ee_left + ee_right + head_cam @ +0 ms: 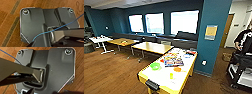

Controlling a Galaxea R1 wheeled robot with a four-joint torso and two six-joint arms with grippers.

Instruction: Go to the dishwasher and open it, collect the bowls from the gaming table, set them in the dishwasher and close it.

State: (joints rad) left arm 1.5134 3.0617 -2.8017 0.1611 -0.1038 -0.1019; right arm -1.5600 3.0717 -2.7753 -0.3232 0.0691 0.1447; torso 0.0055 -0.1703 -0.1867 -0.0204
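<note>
No readable text; the yellow notice (211, 32) on the teal pillar (214, 15) is illegible

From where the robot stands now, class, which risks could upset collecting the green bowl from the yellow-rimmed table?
The green bowl sits close to the colourful box and orange discs, so a reach might knock them. The gaming table has a black end fitting facing the robot, which the base could bump.

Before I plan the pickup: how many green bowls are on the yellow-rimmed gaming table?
1: a lime green bowl on the gaming table near its left edge, beside the colourful box. That box may hide more.
</note>
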